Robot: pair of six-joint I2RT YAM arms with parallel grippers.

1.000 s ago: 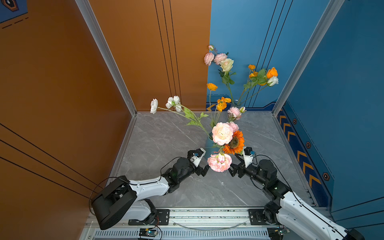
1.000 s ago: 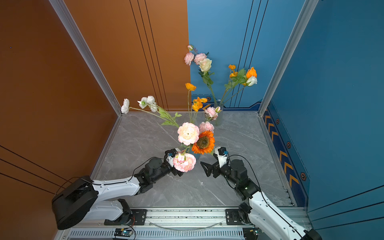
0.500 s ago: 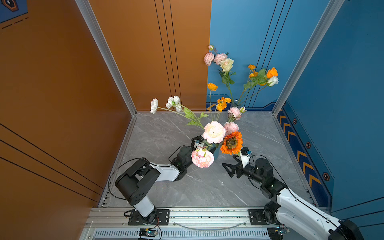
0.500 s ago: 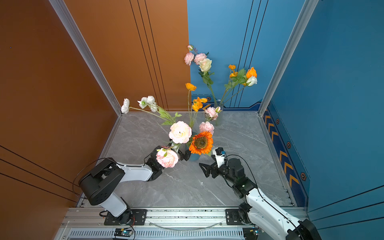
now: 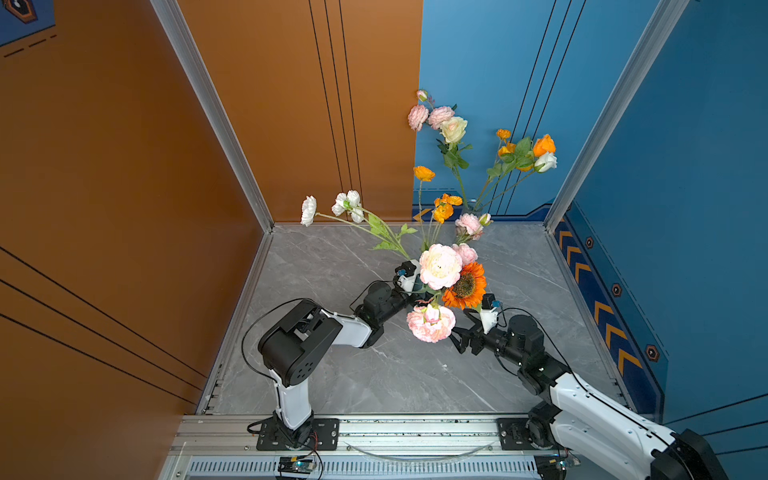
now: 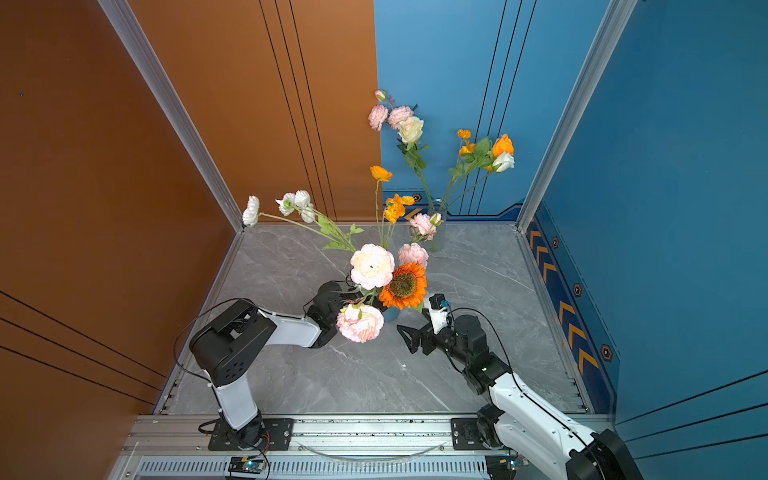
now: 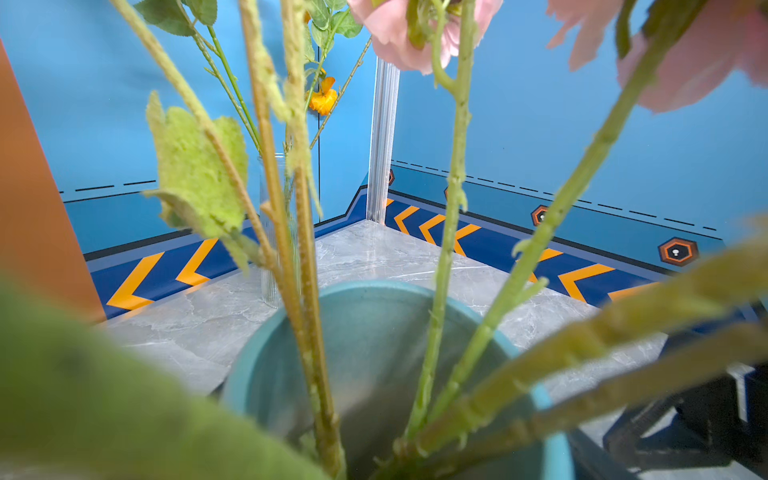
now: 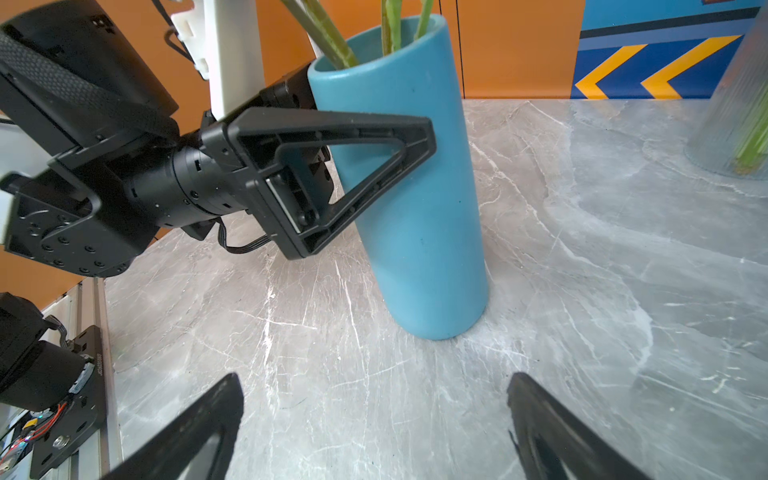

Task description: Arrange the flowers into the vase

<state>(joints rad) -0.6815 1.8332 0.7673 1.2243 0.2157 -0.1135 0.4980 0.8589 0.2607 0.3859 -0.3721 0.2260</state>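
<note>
A: Grippers first: how's the right gripper?
B: Spread wide above the marble tabletop, near the blue vase, touching nothing.
A: And the left gripper?
B: One finger lies across the vase's upper wall. Its partner is hidden, so I can't tell whether it clamps.
A: The flowers?
B: Stems stand in the blue vase, sunflower among pink blooms. Farther back, a glass vase holds more stems.

1. An orange wall and a blue wall are meeting at the rear.
2. An aluminium post is framing a corner.
3. A grey marble counter is lying evenly lit.
4. A chevron strip is running along the blue side's base.
</note>
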